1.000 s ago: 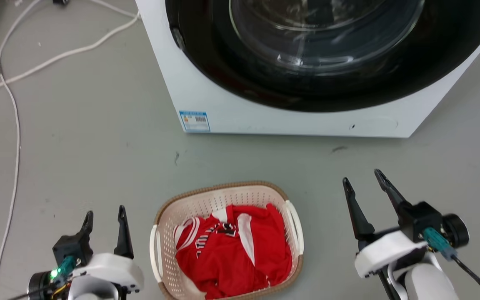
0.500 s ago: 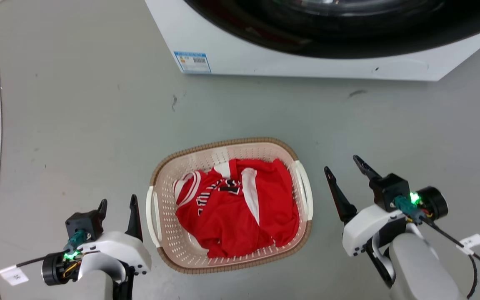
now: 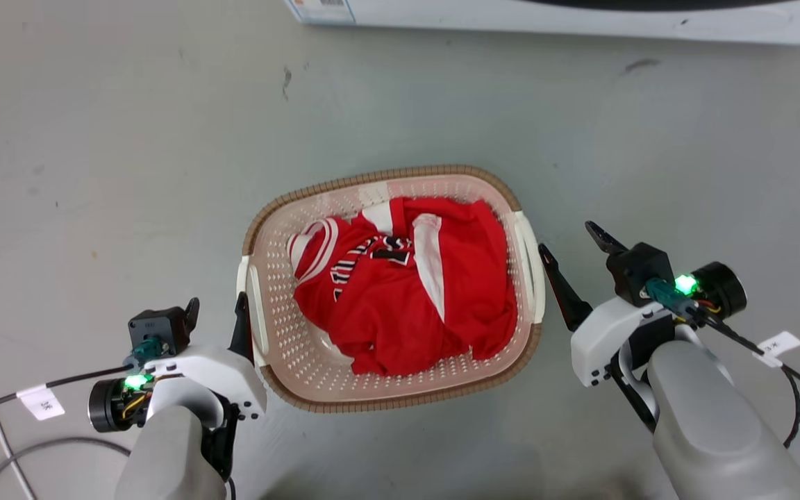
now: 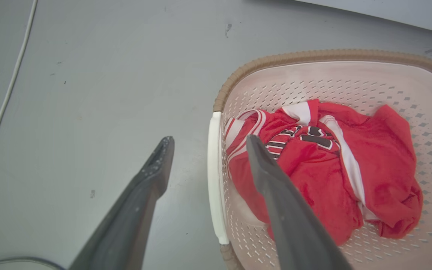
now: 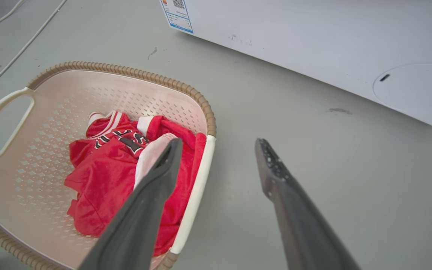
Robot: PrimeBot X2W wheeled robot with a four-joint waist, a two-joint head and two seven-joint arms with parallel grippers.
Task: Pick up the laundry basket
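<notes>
Basket point(image 3: 386, 173) is set on the floor, well short of the washer point(image 3: 580, 17), with a jersey point(image 3: 407, 292) inside. Over the last second the head view was tilted down and both arms were brought in. Left gripper point(image 3: 217, 302) and right gripper point(image 3: 568, 237), both spread wide and empty, are now lined up astride the left handle point(image 4: 213, 176) and right handle point(image 5: 195, 191). Nothing is clamped yet; descent and closing are judged to be next.

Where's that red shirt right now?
In the head view, the red shirt lies centre, inside the laundry basket on the floor, in front of the washing machine.
</notes>
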